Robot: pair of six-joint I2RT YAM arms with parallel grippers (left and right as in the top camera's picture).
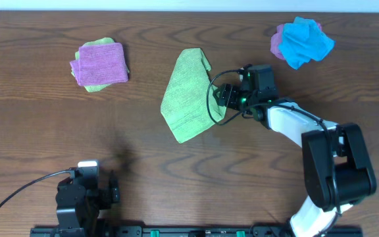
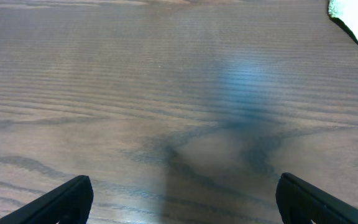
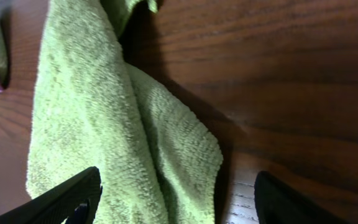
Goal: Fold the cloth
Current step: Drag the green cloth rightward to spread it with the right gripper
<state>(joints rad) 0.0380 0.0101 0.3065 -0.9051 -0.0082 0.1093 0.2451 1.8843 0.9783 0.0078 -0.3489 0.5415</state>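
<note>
While the right gripper [image 3: 176, 199], jaws apart and grasping nothing, straddles the cloth [image 1: 188, 94] mid-frame, pinch both layers squarely.

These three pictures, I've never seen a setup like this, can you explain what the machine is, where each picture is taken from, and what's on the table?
It is a robot with two arms at a wooden table, each ending in a two-finger gripper. One picture looks down from above; the other two come from cameras on the wrists, so the dark shapes at their bottom corners are the fingers.

The right gripper reaches over the edge of the lime-green cloth, jaws apart, gripping nothing yet. The left gripper waits open near the front edge, over bare wood.

Also on the table: a folded purple cloth on a green one, and a crumpled blue and purple pile.
</note>
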